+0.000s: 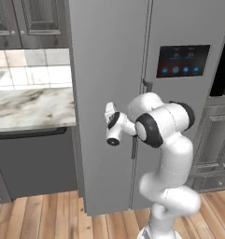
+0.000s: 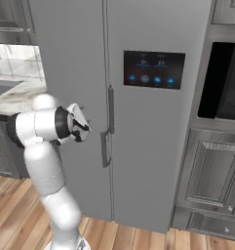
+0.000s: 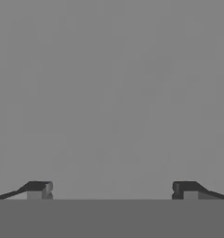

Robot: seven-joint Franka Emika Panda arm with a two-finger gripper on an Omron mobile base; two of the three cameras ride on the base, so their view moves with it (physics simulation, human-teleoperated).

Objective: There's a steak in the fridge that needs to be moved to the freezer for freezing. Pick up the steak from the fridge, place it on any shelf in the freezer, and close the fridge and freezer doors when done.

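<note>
Facing the closed grey fridge door (image 1: 109, 93), the pincer (image 3: 112, 189) has its fingertips spread wide apart, holding nothing.

Matt grey metal fridge doors (image 1: 109, 93), glossy dark control panel (image 2: 153, 69), veined marble counter (image 1: 32, 108), wood-plank floor (image 1: 44, 215)

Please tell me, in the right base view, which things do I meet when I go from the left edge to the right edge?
Marble counter → robot arm → tool → fridge door handles → fridge control panel → black oven.
</note>
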